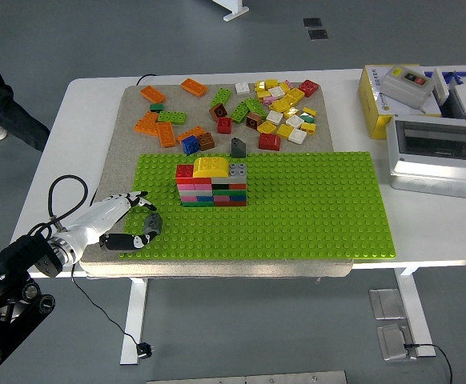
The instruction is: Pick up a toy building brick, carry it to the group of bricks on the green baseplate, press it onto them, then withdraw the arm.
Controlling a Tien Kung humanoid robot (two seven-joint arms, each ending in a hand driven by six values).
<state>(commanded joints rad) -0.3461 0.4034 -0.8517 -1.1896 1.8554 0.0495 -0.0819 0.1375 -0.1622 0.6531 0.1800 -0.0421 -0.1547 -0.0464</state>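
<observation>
The left robot hand rests low at the near left corner of the green baseplate, on the edge of the grey mat. Its fingers are loosely spread and I see a dark grey brick between them; the hand holds nothing. The right arm is not in the picture.

On the baseplate stands the group of bricks, a small stack of coloured layers with a yellow curved brick on top. It is well apart from the hand, further in and to the right. The loose bricks lie in a pile on the mat behind the baseplate, and some orange bricks lie to the left of them.

I think the hand is either at rest before a new pick or already pulled away after pressing. From this one view I cannot tell which. If a brick is still to be added, these steps remain: grasp, carry, press.
</observation>
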